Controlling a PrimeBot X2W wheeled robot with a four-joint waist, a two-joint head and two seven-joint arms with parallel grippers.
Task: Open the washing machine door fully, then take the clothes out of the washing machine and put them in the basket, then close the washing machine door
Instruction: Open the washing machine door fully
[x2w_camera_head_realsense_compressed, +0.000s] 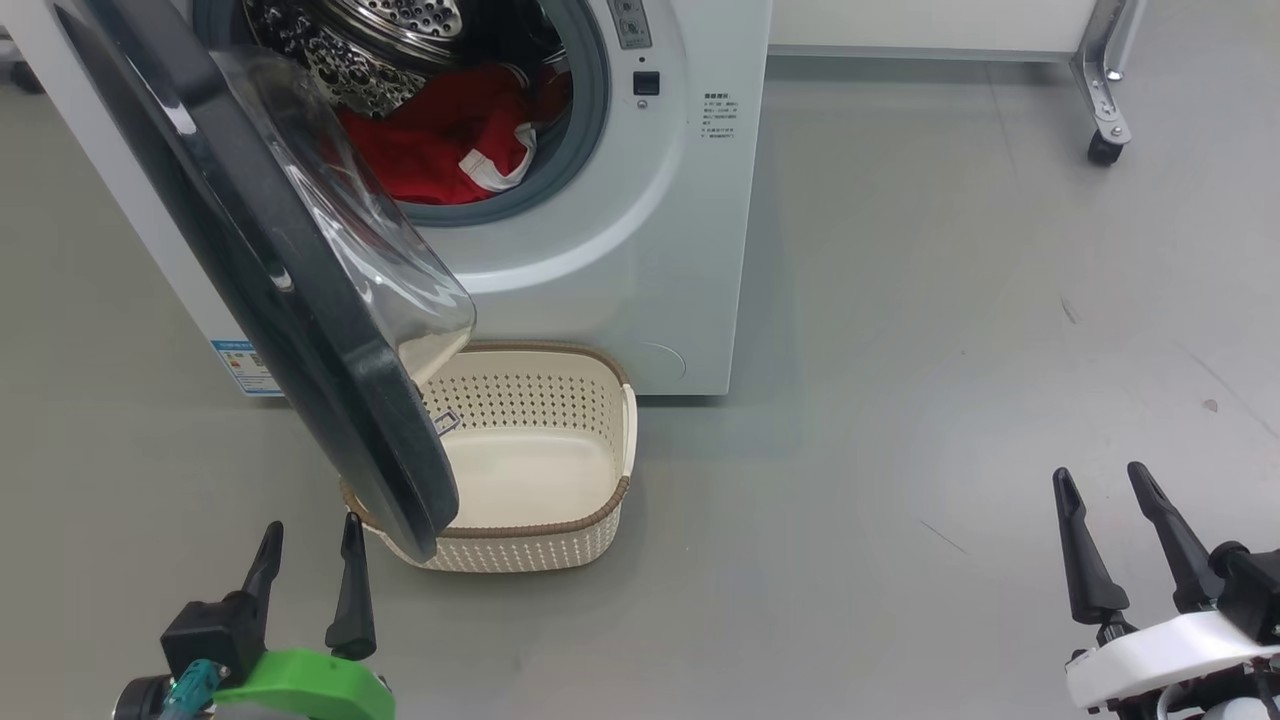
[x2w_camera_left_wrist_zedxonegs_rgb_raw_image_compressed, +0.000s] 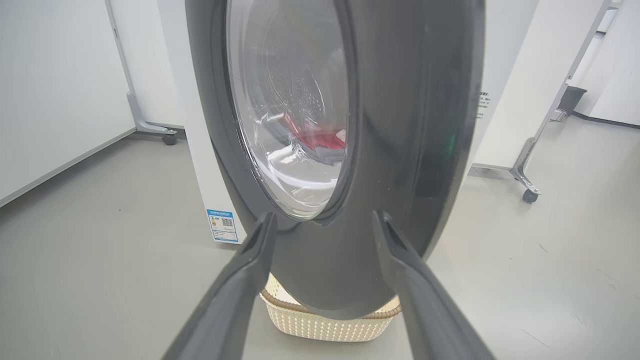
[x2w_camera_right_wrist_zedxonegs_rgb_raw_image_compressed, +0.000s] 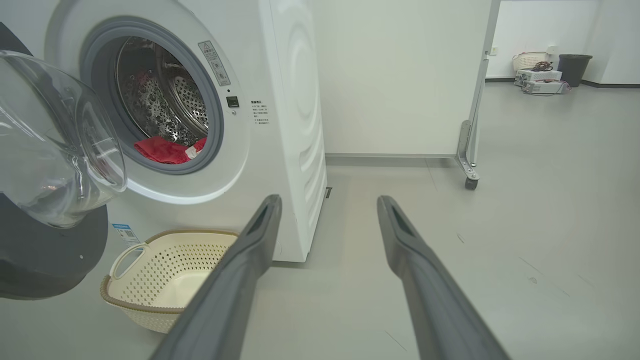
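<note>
**Door swung out, red laundry in the drum**

I see the washing machine (x2w_camera_head_realsense_compressed: 640, 250) at the far left. Its perforated steel drum (x2w_camera_head_realsense_compressed: 400, 20) holds the clothes (x2w_camera_head_realsense_compressed: 440, 140), a crumpled red heap with white trim lying low against the grey rubber seal. The washing machine door (x2w_camera_head_realsense_compressed: 385, 450) stands swung out toward me, with a glossy black rim and a bulging clear glass bowl. Its lower edge hangs over the left side of the basket (x2w_camera_head_realsense_compressed: 560, 540).

The basket sits on the grey floor (x2w_camera_head_realsense_compressed: 900, 400) just in front of the machine. It is cream perforated plastic, a rounded rectangle with a brown woven-look rim, and its smooth bottom shows.

My left gripper (x2w_camera_head_realsense_compressed: 311, 527) hovers near the door's lower rim, fingers spread wide and holding nothing. My right gripper (x2w_camera_head_realsense_compressed: 1099, 473), well apart on the right, gapes the same way.
</note>
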